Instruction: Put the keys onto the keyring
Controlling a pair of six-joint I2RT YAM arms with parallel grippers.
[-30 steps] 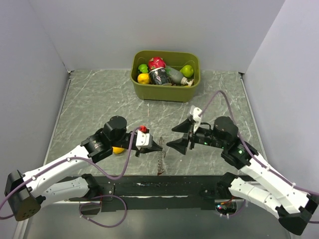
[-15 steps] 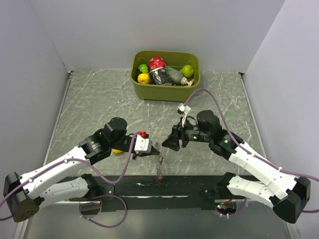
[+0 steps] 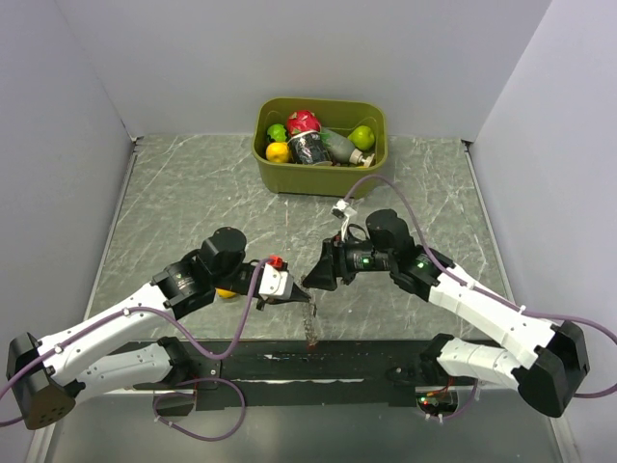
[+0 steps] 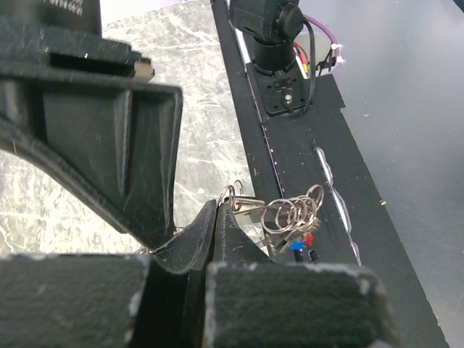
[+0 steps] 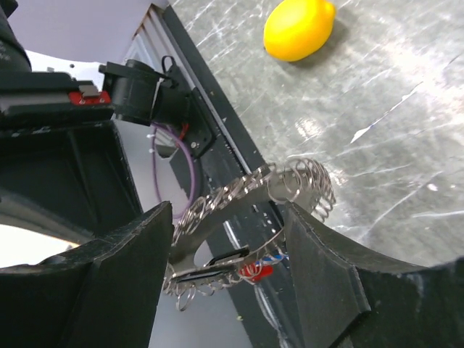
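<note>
Gap between the arms has narrowed: at left, the left gripper (image 4: 217, 210), clamped shut, holds the keyring (image 5: 239, 190) aloft by the near edge of the table (image 3: 174, 203), keys (image 5: 257, 270) dangling beneath; the right gripper (image 5: 226, 217), arrived from the right, straddles it open-jawed. Next, likely: close gently, steadying the ring.

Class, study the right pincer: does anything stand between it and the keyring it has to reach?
Nothing visible does. In the right wrist view the keyring lies in the gap between the open jaws of the right pincer, with the keys hanging just under it. The left pincer, shut, holds the keyring.
</note>
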